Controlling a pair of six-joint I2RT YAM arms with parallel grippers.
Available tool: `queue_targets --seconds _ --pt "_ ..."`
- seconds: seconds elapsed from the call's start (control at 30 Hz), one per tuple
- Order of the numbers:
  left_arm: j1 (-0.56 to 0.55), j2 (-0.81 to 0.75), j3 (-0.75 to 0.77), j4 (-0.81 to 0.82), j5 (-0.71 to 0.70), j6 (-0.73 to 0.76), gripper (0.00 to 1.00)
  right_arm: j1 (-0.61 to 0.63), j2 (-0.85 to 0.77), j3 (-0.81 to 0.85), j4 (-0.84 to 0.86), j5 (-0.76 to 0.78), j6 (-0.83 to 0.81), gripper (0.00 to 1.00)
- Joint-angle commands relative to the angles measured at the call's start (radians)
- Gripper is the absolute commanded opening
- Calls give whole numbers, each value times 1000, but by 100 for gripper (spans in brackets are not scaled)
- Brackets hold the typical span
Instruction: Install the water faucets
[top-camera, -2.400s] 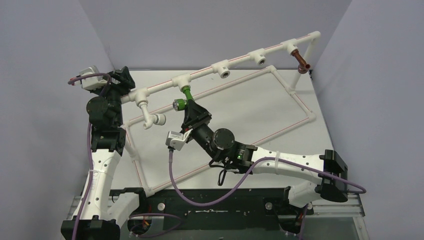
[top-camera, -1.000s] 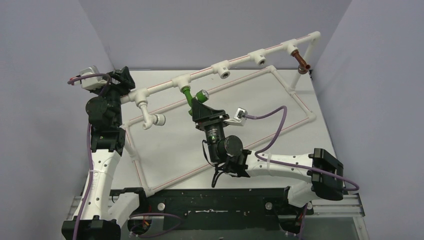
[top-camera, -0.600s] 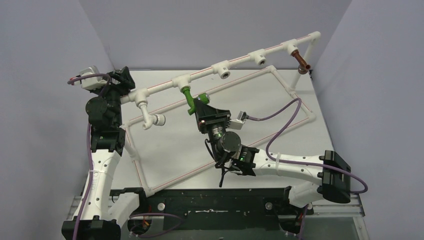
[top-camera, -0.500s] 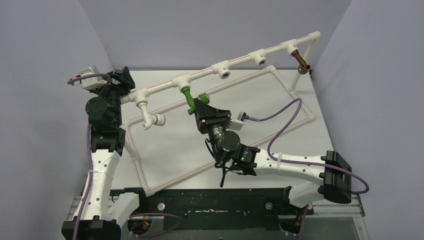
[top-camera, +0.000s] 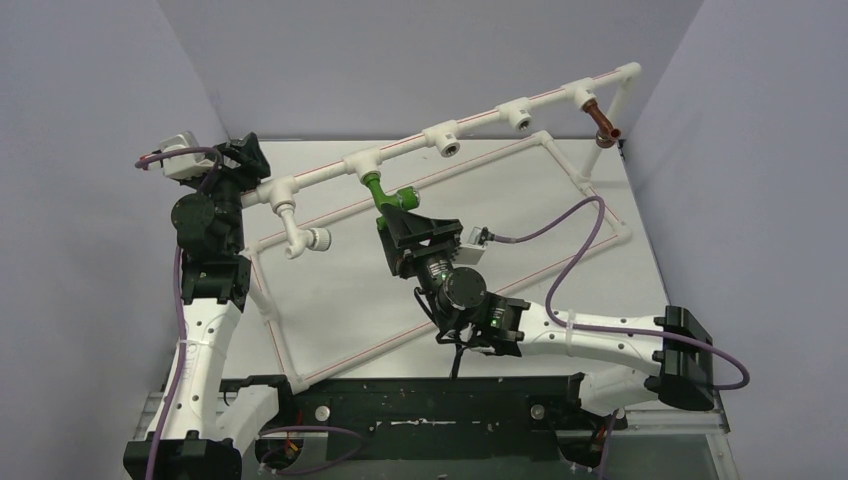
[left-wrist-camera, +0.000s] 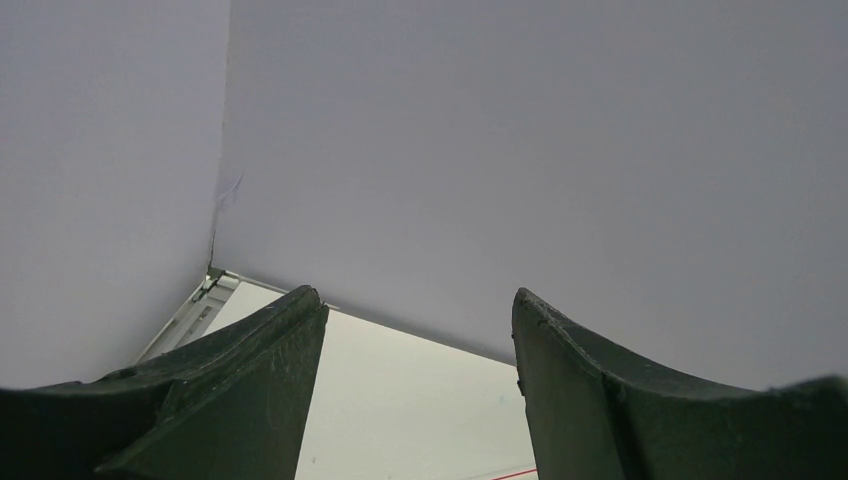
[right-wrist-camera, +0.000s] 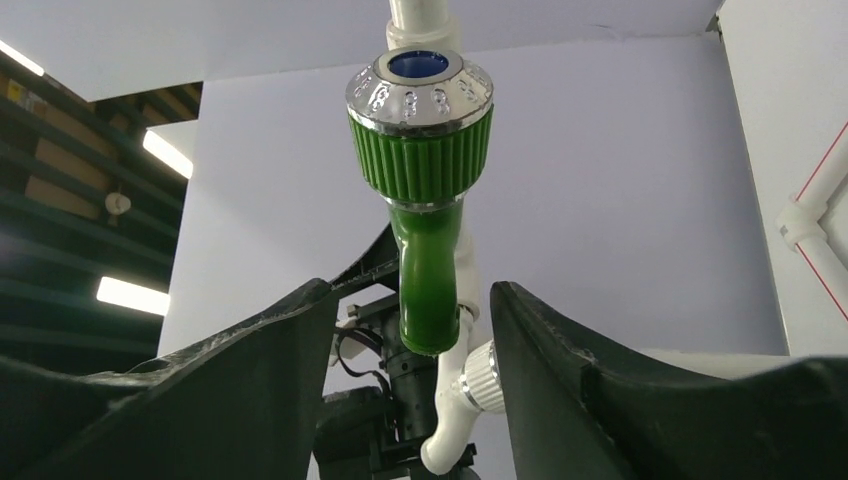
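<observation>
Grey walls all round, white tabletop (top-camera: 340, 300) beneath. Released at the right tool (top-camera: 395, 213): fingers (right-wrist-camera: 250, 370) spread to either side of the green water faucet (top-camera: 388, 192), with a sliver of gap on both flanks. Plain from the right wrist; hard to judge from overhead, where the tips merge with the green body. Just past the tool's tips, plugged by its stem into a white tee of the pipe frame (top-camera: 480, 122). Silver-rimmed end (right-wrist-camera: 420, 85) turned toward the wrist lens, blue centre showing. Behind the stem from that same lens: a white bent tap (right-wrist-camera: 462, 400) with a silver ring. From overhead, off to the tool's left, hanging from the next tee along.

Far off to the tool's right, at the rail's last tee: the reddish-brown water faucet (top-camera: 604, 121), seated, spout down. Out of the wrist view altogether.

Likewise released at the left tool (left-wrist-camera: 415, 300): nothing between its fingers, only wall and a strip of tabletop ahead. Overhead, parked at the rail's left end, close beside the pipe; touching or not, cannot tell.
</observation>
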Motion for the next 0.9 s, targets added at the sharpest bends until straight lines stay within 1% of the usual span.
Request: queue_targets --seconds 0.0,0.1,0.2,0.33,0.37,0.43,0.5,0.67,0.77,0.87 --pt "20 66 -102 -336 -8 6 66 6 -56 -27 15 -33 -4 61" --pt "20 67 -102 -338 -8 6 66 10 -76 -44 16 -41 -35 66" --pt "20 65 -102 -338 -9 6 66 8 -100 -46 13 -73 -117 70" --pt "20 67 -102 -336 -7 6 66 7 -126 -27 42 -145 -366 71" --pt "20 69 -101 -337 -7 6 66 9 -136 -12 20 -160 -450 74" --pt "20 70 -100 -338 -6 6 66 10 -151 17 -34 -181 -543 75" --pt "22 68 -100 -338 -6 6 66 10 -164 19 -18 -216 -662 75" --pt "24 69 -102 -336 -5 5 66 9 -184 21 16 -326 -886 75" --pt "26 69 -101 -336 -5 4 66 9 -184 60 -17 -397 -1046 73" --pt "26 68 -102 -336 -6 6 66 10 -180 115 -85 -454 -1201 73"
